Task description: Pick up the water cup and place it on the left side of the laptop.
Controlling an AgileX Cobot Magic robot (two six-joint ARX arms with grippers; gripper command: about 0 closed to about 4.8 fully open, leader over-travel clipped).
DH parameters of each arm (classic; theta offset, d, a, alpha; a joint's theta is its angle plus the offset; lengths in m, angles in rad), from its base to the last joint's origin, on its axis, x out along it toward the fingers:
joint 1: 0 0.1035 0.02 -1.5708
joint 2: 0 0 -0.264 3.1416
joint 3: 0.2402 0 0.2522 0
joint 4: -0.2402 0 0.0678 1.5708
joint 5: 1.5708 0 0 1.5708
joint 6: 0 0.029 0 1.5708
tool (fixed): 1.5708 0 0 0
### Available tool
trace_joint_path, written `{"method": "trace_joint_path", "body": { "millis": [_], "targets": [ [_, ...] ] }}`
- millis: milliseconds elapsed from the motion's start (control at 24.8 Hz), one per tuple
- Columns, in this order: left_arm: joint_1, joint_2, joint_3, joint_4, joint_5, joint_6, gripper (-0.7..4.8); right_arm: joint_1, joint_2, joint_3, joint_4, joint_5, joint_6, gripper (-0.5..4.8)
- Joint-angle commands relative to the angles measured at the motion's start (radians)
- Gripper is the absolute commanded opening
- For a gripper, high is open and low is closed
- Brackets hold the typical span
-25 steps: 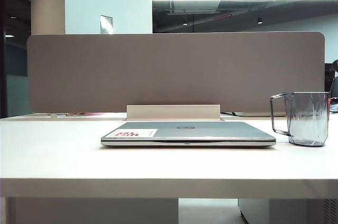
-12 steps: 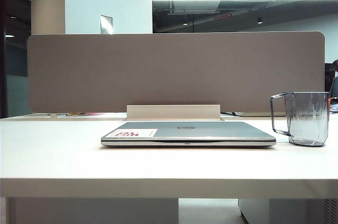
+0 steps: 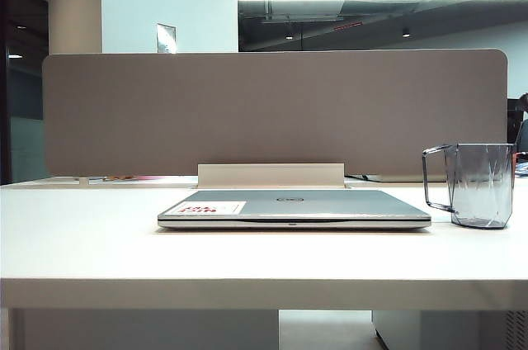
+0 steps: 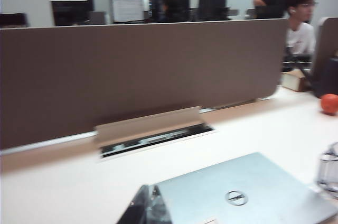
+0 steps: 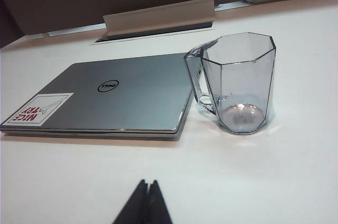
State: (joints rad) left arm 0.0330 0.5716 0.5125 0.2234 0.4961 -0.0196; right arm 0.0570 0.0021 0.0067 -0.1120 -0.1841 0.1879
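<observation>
The water cup (image 3: 478, 185), clear grey with faceted sides and an angular handle, stands upright on the white table just right of the laptop (image 3: 293, 205). The laptop is closed and lies flat, with a white-and-red sticker on its lid. Neither gripper appears in the exterior view. My left gripper (image 4: 150, 189) is shut and empty, held high above the table, and the cup (image 4: 330, 174) shows at that picture's edge. My right gripper (image 5: 147, 183) is shut and empty above bare table, short of the cup (image 5: 240, 84) and the laptop (image 5: 116, 94).
A brown divider panel (image 3: 272, 111) runs along the back of the table, with a raised cable-slot flap (image 3: 271, 174) behind the laptop. Beyond the panel's end lie an orange ball (image 4: 329, 103) and a seated person (image 4: 301, 23). The table's front edge (image 3: 264, 292) faces the exterior camera.
</observation>
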Motion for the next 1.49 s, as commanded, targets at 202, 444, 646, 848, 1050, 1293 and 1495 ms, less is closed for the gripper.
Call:
{"method": "trace_joint_path", "body": {
  "millis": [202, 444, 646, 848, 1050, 1293, 1495],
  "targets": [
    [-0.017, 0.155, 0.012, 0.178, 0.110, -0.097, -0.05, 0.000, -0.001, -0.003, 0.011, -0.001, 0.003, -0.01],
    [-0.200, 0.346, 0.095, 0.205, 0.007, -0.119, -0.05, -0.001, -0.001, -0.003, 0.011, -0.001, 0.003, 0.00],
    [-0.378, 0.536, 0.235, 0.204, -0.100, -0.119, -0.05, -0.001, -0.001, -0.003, 0.011, 0.002, 0.003, -0.01],
    [-0.512, 0.709, 0.352, 0.203, -0.184, -0.119, -0.05, -0.001, -0.001, -0.003, 0.011, 0.002, 0.003, 0.00],
    [-0.608, 0.848, 0.450, 0.204, -0.257, -0.108, -0.05, -0.002, -0.001, -0.003, 0.011, 0.003, 0.003, 0.00],
    [-0.716, 1.041, 0.582, 0.204, -0.315, -0.082, -0.05, -0.002, -0.001, -0.003, 0.011, 0.003, 0.003, -0.01],
    [-0.785, 1.225, 0.718, 0.203, -0.320, -0.081, 0.71, -0.002, -0.001, -0.003, 0.012, 0.010, 0.002, 0.00]
  ]
}}
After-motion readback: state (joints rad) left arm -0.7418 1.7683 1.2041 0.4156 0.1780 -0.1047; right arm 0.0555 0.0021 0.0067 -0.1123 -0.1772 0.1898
